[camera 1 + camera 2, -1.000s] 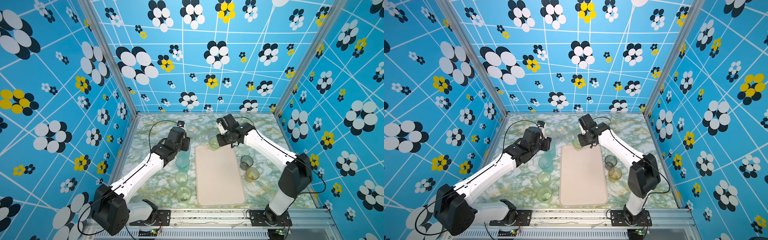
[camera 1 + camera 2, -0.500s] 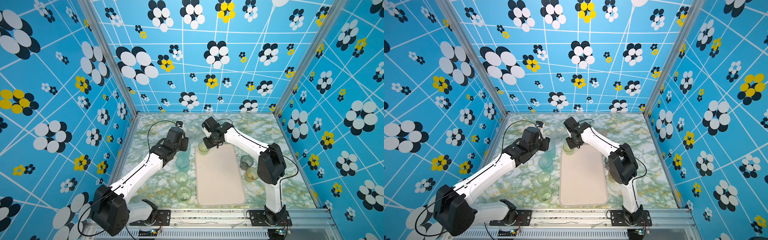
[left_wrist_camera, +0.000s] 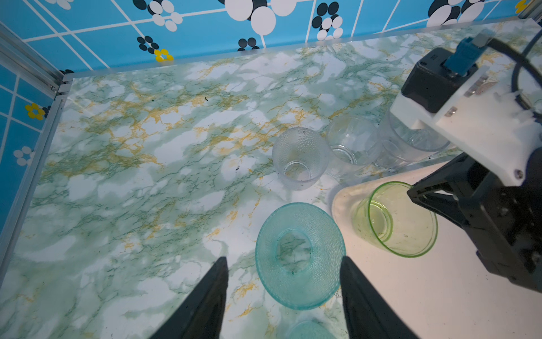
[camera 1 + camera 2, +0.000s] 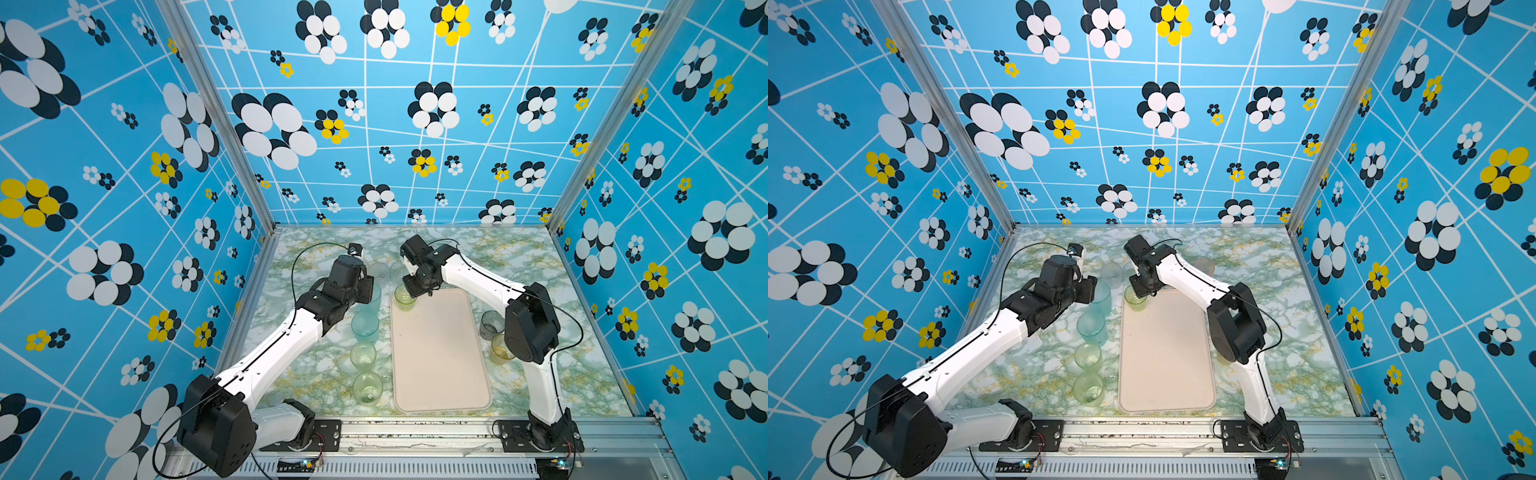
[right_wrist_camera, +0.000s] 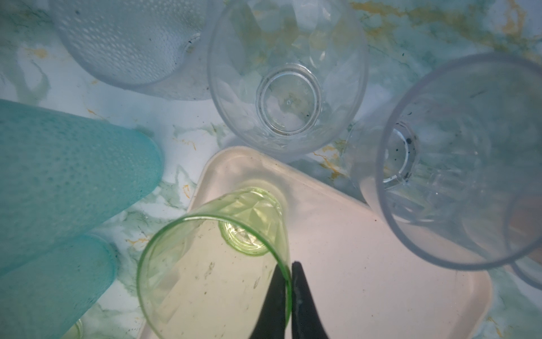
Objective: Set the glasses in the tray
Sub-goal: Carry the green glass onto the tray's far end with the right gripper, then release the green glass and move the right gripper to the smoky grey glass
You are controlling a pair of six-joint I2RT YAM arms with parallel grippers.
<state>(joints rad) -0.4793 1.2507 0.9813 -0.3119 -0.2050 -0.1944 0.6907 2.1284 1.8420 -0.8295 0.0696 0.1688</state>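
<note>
At the tray [image 5: 352,249] corner, right pincer [image 5: 290,274] clamps green glass [image 5: 205,264] rim.

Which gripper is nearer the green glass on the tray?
Right. The right gripper has its jaws shut on the rim of the green glass, over the tray; the left gripper is open at the teal glass alongside.

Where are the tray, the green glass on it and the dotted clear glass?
tray [image 4: 440,361]: a top view, bare floor
green glass [image 3: 396,220]: left wrist view, inner wall
dotted clear glass [image 3: 299,146]: left wrist view, wall
</note>
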